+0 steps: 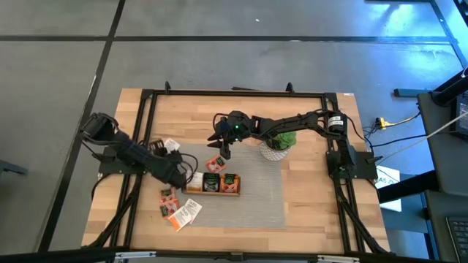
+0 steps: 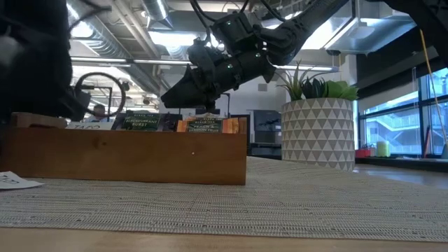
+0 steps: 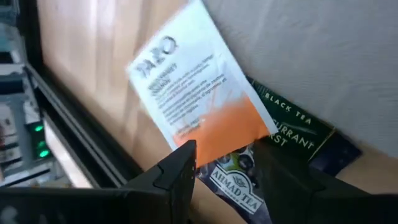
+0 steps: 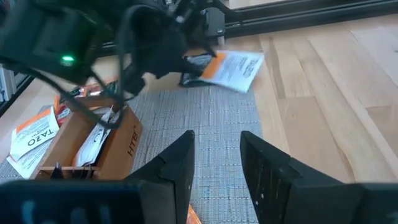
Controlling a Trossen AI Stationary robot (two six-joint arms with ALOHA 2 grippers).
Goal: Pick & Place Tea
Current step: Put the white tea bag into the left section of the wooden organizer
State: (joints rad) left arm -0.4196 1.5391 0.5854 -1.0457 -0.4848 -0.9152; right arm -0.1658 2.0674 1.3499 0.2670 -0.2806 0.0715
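**Left gripper is open around a white-and-orange sachet; right gripper hangs over the mat**

At the table's left, the left gripper (image 4: 186, 62) is near the left end of the wooden tray (image 1: 212, 184), its fingers (image 3: 180, 168) open around the orange end of a white-and-orange tea sachet (image 3: 196, 93). Dark sachets (image 3: 292, 124) lie beneath it. More loose sachets (image 1: 179, 210) rest on the table in front of the tray, and others stand inside it. Farther right, the right gripper (image 4: 214, 162) hovers over the grey mat (image 1: 256, 197) behind the tray, fingers parted with nothing between them. The potted plant (image 1: 278, 146) stands right of it.
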